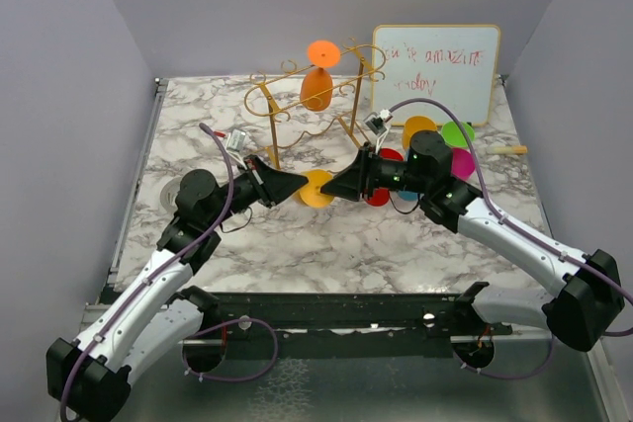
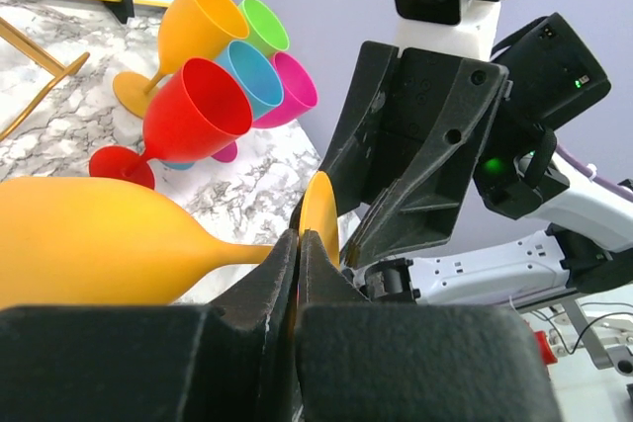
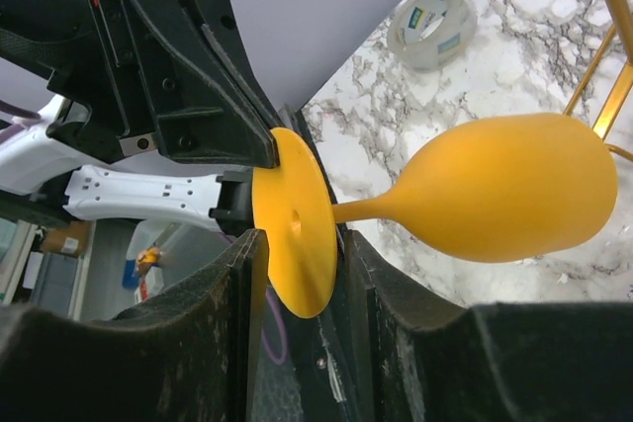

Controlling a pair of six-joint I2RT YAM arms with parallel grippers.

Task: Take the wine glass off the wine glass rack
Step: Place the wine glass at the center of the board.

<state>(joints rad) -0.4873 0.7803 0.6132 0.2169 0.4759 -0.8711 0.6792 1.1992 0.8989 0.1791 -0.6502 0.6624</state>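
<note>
A yellow wine glass [image 1: 316, 188] hangs in the air between my two grippers, off the gold wire wine glass rack [image 1: 267, 96]. My left gripper [image 2: 299, 234] is shut on the rim of its round base [image 2: 318, 212], and the bowl [image 2: 89, 244] points away to the left. My right gripper [image 3: 302, 234] straddles the same base [image 3: 297, 234] with its jaws apart and small gaps on both sides. The bowl [image 3: 514, 185] hangs over the marble. An orange wine glass [image 1: 316, 86] still hangs upside down on the rack.
Several coloured glasses stand in a cluster at the right: red [image 2: 193, 111], orange-yellow [image 2: 198, 17], green [image 2: 262, 27], blue [image 2: 252, 76], pink [image 2: 292, 86]. A whiteboard [image 1: 435, 71] leans at the back right. A tape roll [image 3: 430, 17] lies at the left.
</note>
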